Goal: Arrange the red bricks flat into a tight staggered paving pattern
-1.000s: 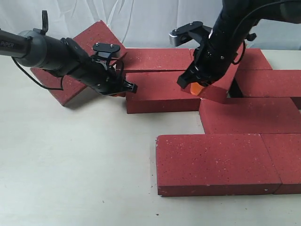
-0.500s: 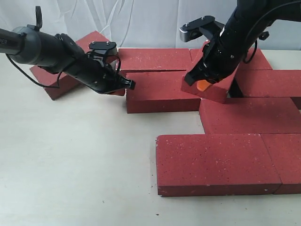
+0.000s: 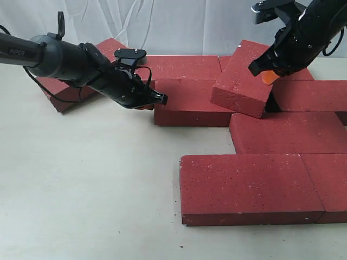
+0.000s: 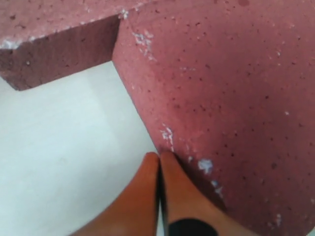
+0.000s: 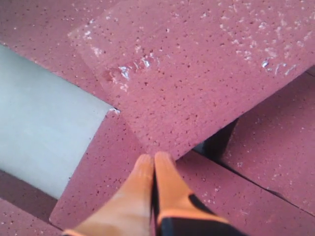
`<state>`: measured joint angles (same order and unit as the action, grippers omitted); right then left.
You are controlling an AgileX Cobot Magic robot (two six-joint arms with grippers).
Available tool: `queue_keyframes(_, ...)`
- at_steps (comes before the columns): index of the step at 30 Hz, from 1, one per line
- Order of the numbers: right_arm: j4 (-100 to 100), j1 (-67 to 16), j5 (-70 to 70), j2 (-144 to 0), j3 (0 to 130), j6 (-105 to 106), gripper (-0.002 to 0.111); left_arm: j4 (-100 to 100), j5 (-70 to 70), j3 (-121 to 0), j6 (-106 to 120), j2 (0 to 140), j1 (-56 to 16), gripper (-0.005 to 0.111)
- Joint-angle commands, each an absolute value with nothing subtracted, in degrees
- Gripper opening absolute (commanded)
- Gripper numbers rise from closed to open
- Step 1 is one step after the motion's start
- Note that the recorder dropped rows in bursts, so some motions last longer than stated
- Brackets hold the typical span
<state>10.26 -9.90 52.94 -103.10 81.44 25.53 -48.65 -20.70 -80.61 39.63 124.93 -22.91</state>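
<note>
Tilted brick leans on the flat brick, its long side just ahead of the right pincer, whose orange tips are pressed together, empty. Left pincer, likewise pressed together, touches the flat brick's far end; right arm is nearer.

The left arm hides much of the far-left brick at ten o'clock in the exterior view, and the tilted brick covers whatever lies beneath its raised end. At three o'clock that picture's edge cuts off the front-right brick and two bricks behind it. Each wrist view shows its bricks only in part, and the left end effector is soft with blur.
</note>
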Motion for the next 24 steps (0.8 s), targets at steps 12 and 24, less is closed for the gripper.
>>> queue_keyframes(12, 11.1, -9.2, 51.9, -102.6, 81.3, 25.4, -0.001, -50.8, -20.9, -84.8, 39.4, 129.6, -24.9, 0.000)
queue_keyframes(24, 12.1, -9.2, 52.0, -102.6, 81.3, 25.4, -0.001, -51.4, -17.4, -85.6, 39.4, 130.4, -27.2, 0.000)
